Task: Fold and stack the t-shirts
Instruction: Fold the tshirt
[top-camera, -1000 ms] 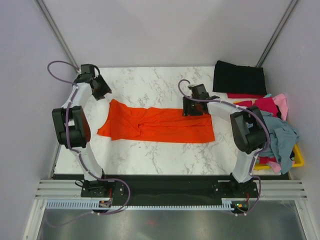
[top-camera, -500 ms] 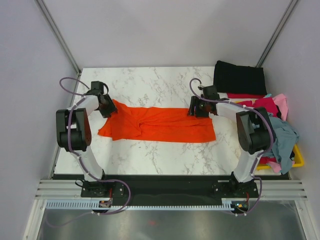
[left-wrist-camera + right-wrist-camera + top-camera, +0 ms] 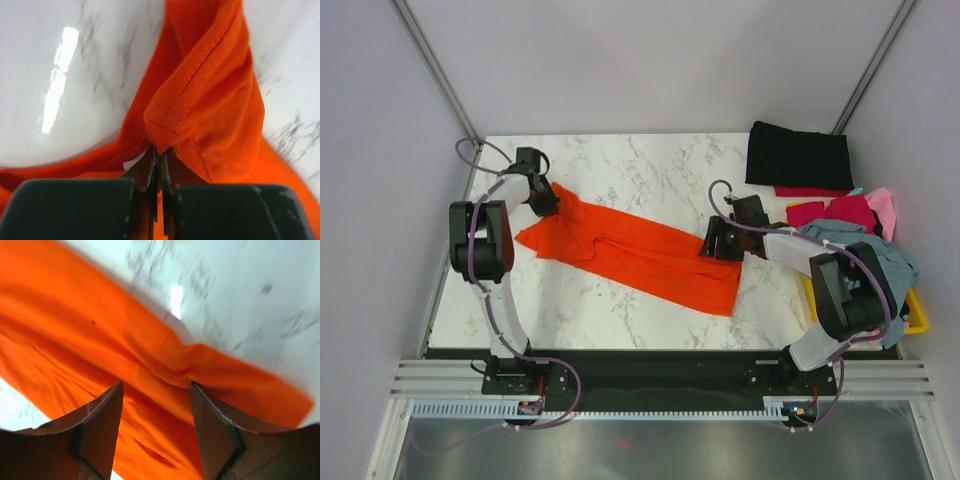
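A bright orange t-shirt (image 3: 640, 250) lies in a long slanted band on the marble table, from back left to near right. My left gripper (image 3: 544, 200) is at its back-left end. In the left wrist view that gripper (image 3: 159, 152) is shut on a folded hem corner of the orange t-shirt (image 3: 215, 100). My right gripper (image 3: 716, 241) sits low over the right end. Its jaws (image 3: 156, 385) stand open, with orange cloth (image 3: 100, 330) spread beneath and between the fingers. A folded black t-shirt (image 3: 798, 155) lies at the back right.
Pink (image 3: 882, 205), red (image 3: 835, 212) and grey-blue (image 3: 880, 262) shirts are heaped over a yellow bin (image 3: 918, 320) at the table's right edge. Grey walls close in the table at the left, back and right.
My left gripper has come down onto the shirt's back-left corner and shut on it. The right gripper moved toward the near edge, and the shirt's right end swung that way with it.
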Available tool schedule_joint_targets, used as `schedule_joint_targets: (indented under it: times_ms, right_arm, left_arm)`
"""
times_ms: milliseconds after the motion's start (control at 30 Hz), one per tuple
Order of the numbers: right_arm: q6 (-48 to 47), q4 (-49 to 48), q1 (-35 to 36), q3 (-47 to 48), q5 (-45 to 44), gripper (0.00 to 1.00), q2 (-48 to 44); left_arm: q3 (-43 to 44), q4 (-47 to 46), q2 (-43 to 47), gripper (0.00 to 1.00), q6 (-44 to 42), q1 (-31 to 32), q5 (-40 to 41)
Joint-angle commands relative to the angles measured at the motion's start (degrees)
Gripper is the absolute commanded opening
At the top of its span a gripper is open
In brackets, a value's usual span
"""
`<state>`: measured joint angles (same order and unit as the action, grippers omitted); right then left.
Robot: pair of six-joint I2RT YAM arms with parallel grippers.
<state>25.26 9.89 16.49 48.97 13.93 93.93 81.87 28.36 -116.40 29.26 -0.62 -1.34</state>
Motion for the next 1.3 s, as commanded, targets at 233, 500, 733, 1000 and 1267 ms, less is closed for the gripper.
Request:
schedule_joint_targets:
  times_ms: [233,500,733,1000,1267]
  right_arm:
    - [13.14,4.36,24.43,-10.56,6.36,0.67,-13.60]
    - [9.59,7.41,33.61,-3.64,6.54,0.72,-11.49]
    - [-3.00,17.45,31.07,17.00,1.54,0.80,-8.95]
    - [-8.64,15.86,17.19,38.72,2.05,0.80,13.27]
    - [-9.79,22.98,11.55,66.24,6.36,0.80,39.72]
  left_arm:
    - [44.55,1.00,-26.41,0.02,-9.49,-0.26,-15.21]
    - [58.76,-6.12,-31.79,0.91,-10.00,5.27,-28.54]
    - [55.36,-5.95,-17.48,1.00,-10.80,3.88,-17.51]
    - [44.08,-0.43,0.73,1.00,-9.92,0.80,-1.91]
    - [24.52,4.35,10.57,0.82,-7.46,-2.02,-6.92]
